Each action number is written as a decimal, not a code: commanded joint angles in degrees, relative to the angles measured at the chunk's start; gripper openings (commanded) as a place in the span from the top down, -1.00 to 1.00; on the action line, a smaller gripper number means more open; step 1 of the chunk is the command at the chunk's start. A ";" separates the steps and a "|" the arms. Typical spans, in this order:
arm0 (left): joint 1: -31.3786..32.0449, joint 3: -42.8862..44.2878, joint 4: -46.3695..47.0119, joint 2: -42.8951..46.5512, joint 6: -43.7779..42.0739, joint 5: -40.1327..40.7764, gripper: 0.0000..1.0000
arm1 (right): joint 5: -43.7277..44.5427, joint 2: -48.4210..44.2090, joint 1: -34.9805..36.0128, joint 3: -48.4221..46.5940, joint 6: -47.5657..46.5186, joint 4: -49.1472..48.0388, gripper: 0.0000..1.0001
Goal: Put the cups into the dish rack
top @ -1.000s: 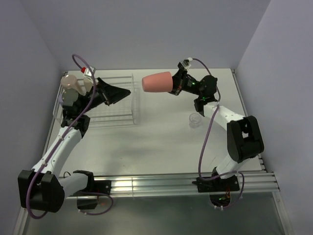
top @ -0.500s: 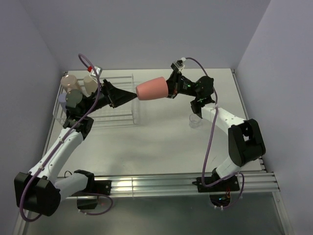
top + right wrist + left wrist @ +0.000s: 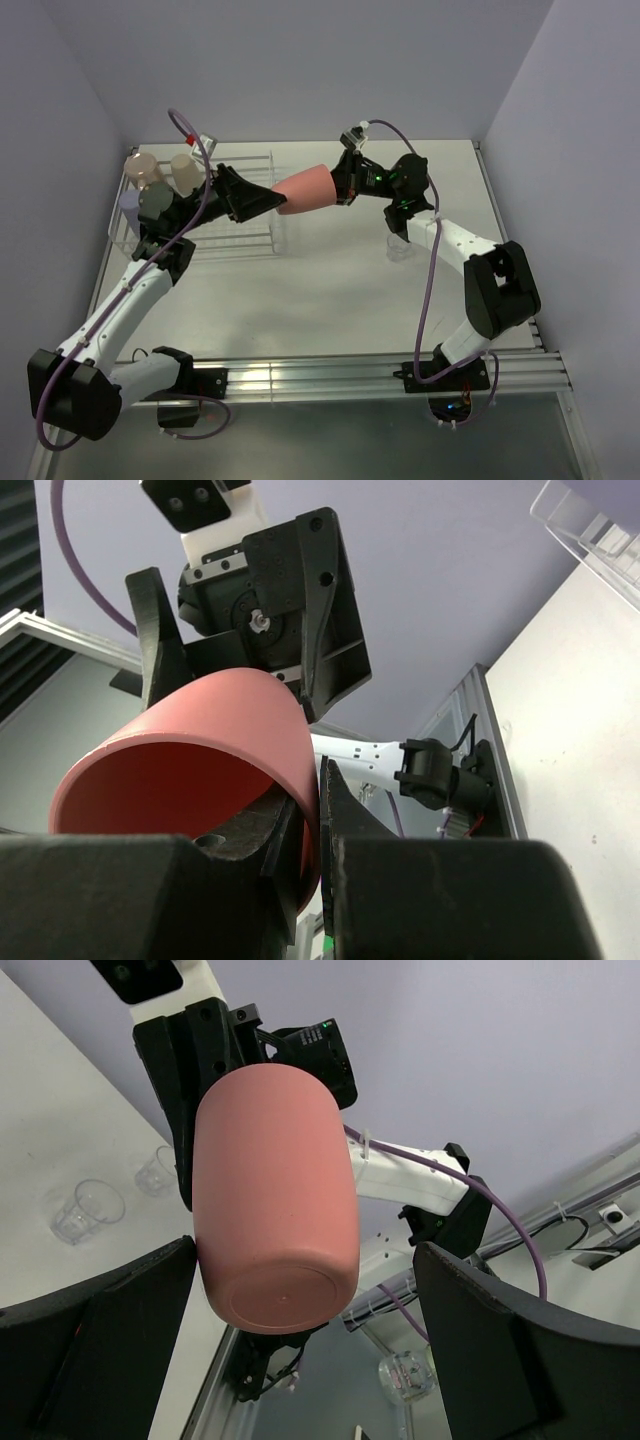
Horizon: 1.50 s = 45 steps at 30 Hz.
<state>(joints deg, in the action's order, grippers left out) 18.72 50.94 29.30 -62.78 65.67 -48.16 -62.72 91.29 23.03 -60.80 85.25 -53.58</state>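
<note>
Two grippers meet in mid-air over the tabletop (image 3: 330, 290), a coral-red cup (image 3: 308, 189) between them. The right gripper (image 3: 340, 189) is clamped on the cup's rim, one finger inside the mouth and one outside, and holds the cup on its side above the table, just off the right end of the dish rack (image 3: 240, 232). The left gripper (image 3: 272, 198) stands spread wide, its fingers (image 3: 100, 1350) flanking the cup's closed base; whether they touch it cannot be told. The clear rack sits at the far left corner of the tabletop. At the rack's left end are two pale cups (image 3: 140, 165) and a lavender cup (image 3: 127, 207), partly hidden by the left arm. Two clear glasses (image 3: 88, 1209) stand upright on the right half of the tabletop, close together beneath the right arm.
</note>
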 commanded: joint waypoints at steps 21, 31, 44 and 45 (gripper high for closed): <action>1.67 2.94 -0.12 -0.41 -3.44 0.53 -0.07 | 0.32 1.00 1.41 -3.89 -0.52 -1.79 1.00; -5.86 2.59 -13.98 6.09 -12.32 -0.87 1.00 | 0.58 -1.54 -2.36 -3.02 -5.45 8.05 -1.00; -20.74 28.83 -76.96 -8.70 -59.73 16.76 1.00 | -1.09 -6.56 -15.82 -6.88 -31.43 36.95 -1.00; -20.65 35.48 -79.20 -11.37 -61.35 20.53 1.00 | -0.83 -6.56 -16.25 -7.23 -33.12 38.62 -1.00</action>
<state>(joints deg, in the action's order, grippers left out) -1.74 73.82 -31.79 -66.59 21.28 -40.73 -62.83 87.55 7.75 -64.58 63.90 -25.47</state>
